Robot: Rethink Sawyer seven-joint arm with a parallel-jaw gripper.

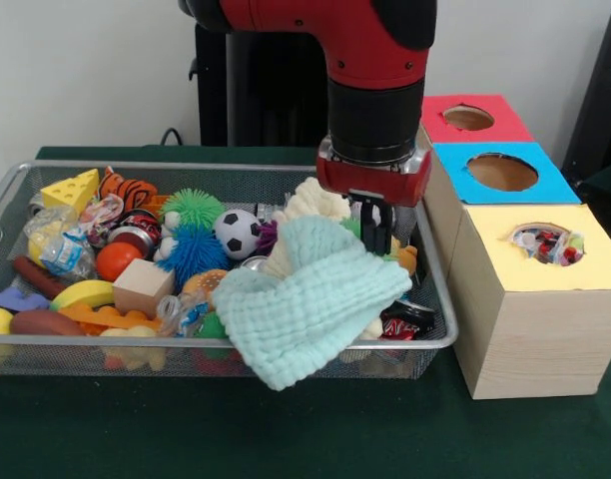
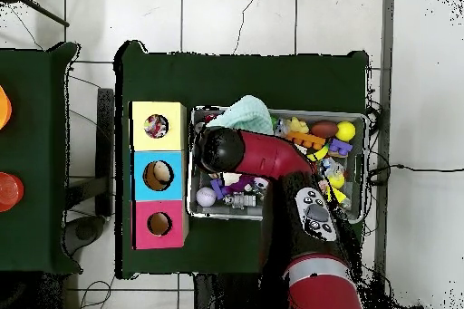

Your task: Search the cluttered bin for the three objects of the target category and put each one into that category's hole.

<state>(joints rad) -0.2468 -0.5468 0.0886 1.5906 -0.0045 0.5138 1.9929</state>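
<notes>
we see the red arm reaching straight down into the wire bin [image 1: 16,190] at its end nearest the boxes, the claw [image 1: 376,228] low over a mint knitted cloth [image 1: 310,299]; it is closed. a crinkly printed wrapper [image 1: 547,243] sits inside the yellow-topped hole [image 1: 533,230], at the worktop's front edge in the front view, and another wrapper [image 1: 61,244] lies at the bin's opposite end.

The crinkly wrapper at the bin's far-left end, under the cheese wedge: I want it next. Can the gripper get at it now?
Probably yes. The wrapper lies on top, uncovered; the gripper hangs over the bin's other end by the mint cloth.
</notes>
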